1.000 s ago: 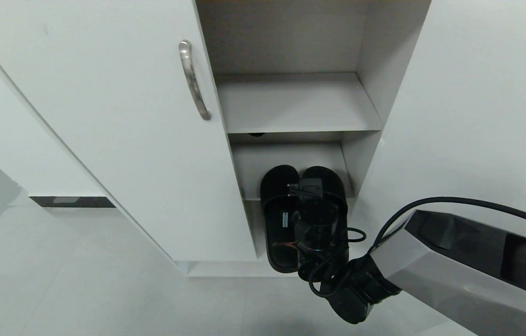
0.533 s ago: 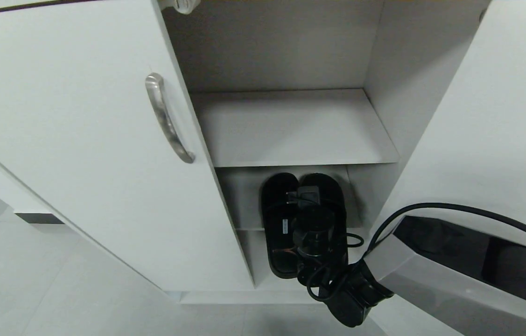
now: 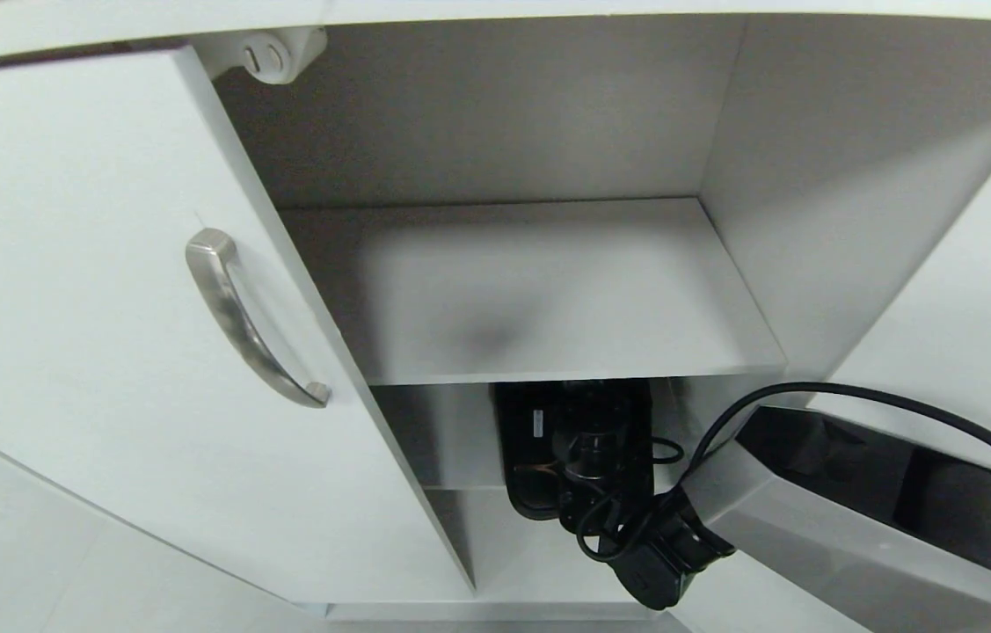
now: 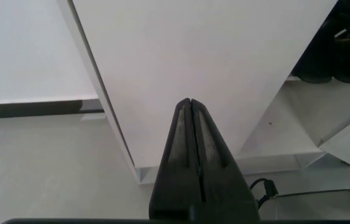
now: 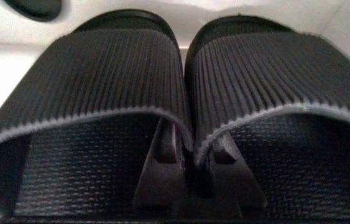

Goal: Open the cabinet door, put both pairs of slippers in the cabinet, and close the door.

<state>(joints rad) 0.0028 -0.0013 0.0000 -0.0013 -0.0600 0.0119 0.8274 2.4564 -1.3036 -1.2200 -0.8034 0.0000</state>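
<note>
The cabinet stands open, its left door (image 3: 64, 290) with a metal handle (image 3: 244, 325) swung toward me. My right gripper (image 3: 585, 406) is shut on a pair of black slippers (image 3: 528, 440) and holds them over the front edge of the lower shelf (image 3: 460, 440), toes hidden under the upper shelf (image 3: 548, 290). The right wrist view shows the gripper (image 5: 190, 155) pinching the inner edges of both ribbed straps of the slippers (image 5: 100, 68). My left gripper (image 4: 190, 124) is shut on nothing, low before the white door (image 4: 212, 56).
The upper shelf is bare. The right door (image 3: 987, 308) stands open beside my right arm. A black cable (image 3: 856, 396) loops over that arm. Grey tiled floor (image 4: 50, 168) lies before the cabinet. A dark rounded shape (image 5: 35, 7) sits beyond the slippers.
The whole head view has shifted, so the upper shelf now covers the slippers' toes. The right gripper keeps its hold on the slippers at the lower shelf.
</note>
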